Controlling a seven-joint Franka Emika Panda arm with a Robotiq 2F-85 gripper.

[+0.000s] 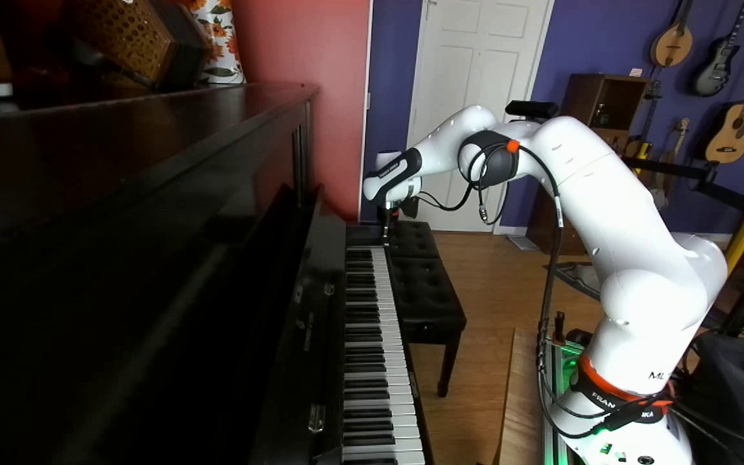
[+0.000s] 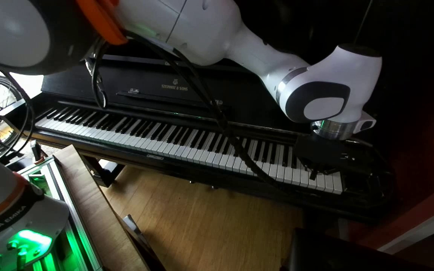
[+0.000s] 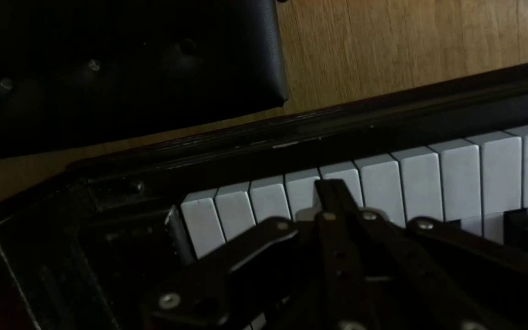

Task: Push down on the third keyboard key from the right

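The keyboard (image 1: 388,336) is a row of white and black keys in the dark upright piano, also seen in an exterior view (image 2: 156,141) and the wrist view (image 3: 383,183). Its right end lies at the left of the wrist view. There, the rightmost white key (image 3: 203,227), the second (image 3: 235,211) and the third from the right (image 3: 269,201) show at their front ends. My gripper (image 3: 330,183) is shut and empty, fingertips together, seen over the fourth and fifth white keys. It also shows in both exterior views (image 1: 385,237) (image 2: 313,175). Whether it touches a key, I cannot tell. No key looks pressed.
The black end block (image 3: 131,233) borders the rightmost key. A dark front rail (image 3: 264,156) runs along the key fronts. The black padded bench (image 1: 427,290) stands before the piano's right end. The fallboard (image 2: 156,75) rises behind the keys.
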